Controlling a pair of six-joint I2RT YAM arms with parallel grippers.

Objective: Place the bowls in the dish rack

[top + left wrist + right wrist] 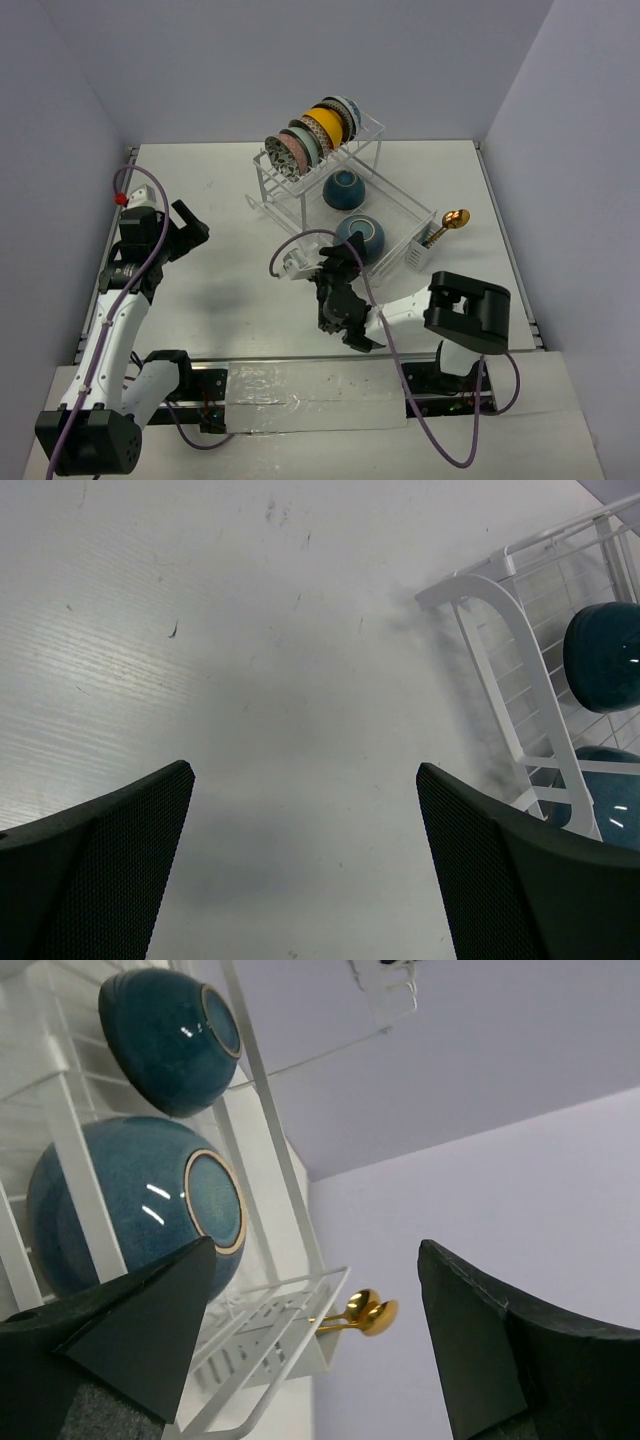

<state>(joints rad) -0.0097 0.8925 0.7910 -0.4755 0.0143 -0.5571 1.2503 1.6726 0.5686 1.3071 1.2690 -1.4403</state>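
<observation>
Bowls [325, 126] sit in both tiers of the dish rack [262, 182].

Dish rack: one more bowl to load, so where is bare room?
Free: table between left gripper and dish rack. Crowded: upper shelf, filled by a row of bowls; lower tray holds two dark blue bowls, right gripper beside the nearer.

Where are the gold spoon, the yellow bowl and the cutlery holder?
gold spoon [457, 217]: overhead view, on its shiny rounded end.
yellow bowl [326, 126]: overhead view, on its yellow outer wall.
cutlery holder [417, 255]: overhead view, on its white front wall.
</observation>
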